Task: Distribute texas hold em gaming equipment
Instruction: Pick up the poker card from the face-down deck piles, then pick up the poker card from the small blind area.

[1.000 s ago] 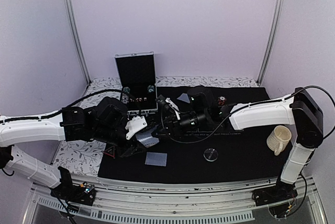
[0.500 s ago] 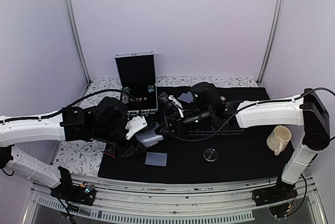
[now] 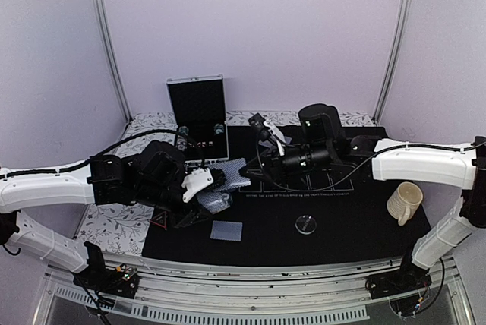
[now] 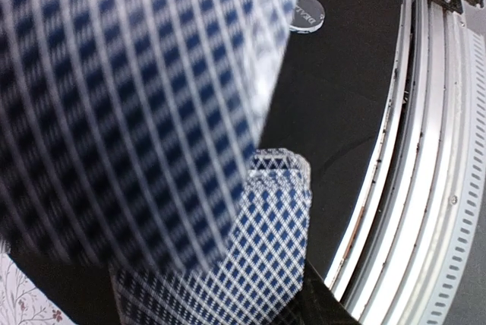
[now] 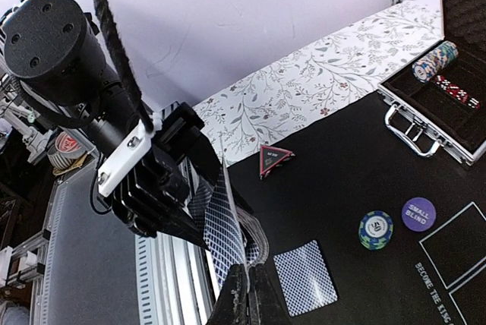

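Observation:
My left gripper (image 3: pixel 203 192) is shut on a deck of playing cards (image 4: pixel 275 243) with blue patterned backs and holds it over the mat's left part. My right gripper (image 5: pixel 247 295) is shut on the edge of a single card (image 5: pixel 225 226), which stands lifted just off that deck (image 5: pixel 260 235). In the left wrist view this card (image 4: pixel 114 112) is a large blur. Another card (image 3: pixel 226 231) lies face down on the black mat (image 3: pixel 342 226). A red triangle marker (image 5: pixel 275 158), a green-blue chip stack (image 5: pixel 376 229), a purple disc (image 5: pixel 418 213) and a clear disc (image 3: pixel 306 224) lie on the mat.
An open metal case (image 3: pixel 197 121) with chip stacks (image 5: pixel 435 59) stands at the back left. A cream mug (image 3: pixel 404 202) sits at the mat's right edge. White rectangles are printed on the mat (image 5: pixel 456 241). The table's metal front rail (image 4: pixel 425 188) runs close by the deck.
The right gripper has shut on one card and drawn it off the deck, back and to the right. The left arm and the deck have stayed still.

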Motion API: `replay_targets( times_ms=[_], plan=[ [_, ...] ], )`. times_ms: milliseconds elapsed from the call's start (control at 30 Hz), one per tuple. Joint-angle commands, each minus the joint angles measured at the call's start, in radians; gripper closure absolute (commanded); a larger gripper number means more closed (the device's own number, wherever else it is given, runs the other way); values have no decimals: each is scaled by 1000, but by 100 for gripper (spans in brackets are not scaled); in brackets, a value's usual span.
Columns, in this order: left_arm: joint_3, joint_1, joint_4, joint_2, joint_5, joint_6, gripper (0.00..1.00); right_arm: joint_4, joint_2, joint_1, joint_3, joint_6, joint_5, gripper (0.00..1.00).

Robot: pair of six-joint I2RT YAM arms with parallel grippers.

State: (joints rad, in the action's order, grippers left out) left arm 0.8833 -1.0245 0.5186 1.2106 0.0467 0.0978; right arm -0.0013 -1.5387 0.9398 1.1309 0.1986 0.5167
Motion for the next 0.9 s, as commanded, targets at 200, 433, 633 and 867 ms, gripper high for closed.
replay_targets(
  times_ms=[200, 433, 633, 867],
  plan=[
    [12, 16, -11, -6, -47, -13, 60, 121, 209, -61, -293, 447, -247, 98],
    [22, 37, -4, -15, -73, -31, 60, 300, 53, 86, -364, 678, -300, 98],
    [23, 44, 1, -28, -83, -38, 60, 498, -134, 129, -357, 805, -249, 98],
    [21, 45, 2, -53, -83, -38, 60, 549, -318, 131, -244, 865, -119, 98]
  ],
)
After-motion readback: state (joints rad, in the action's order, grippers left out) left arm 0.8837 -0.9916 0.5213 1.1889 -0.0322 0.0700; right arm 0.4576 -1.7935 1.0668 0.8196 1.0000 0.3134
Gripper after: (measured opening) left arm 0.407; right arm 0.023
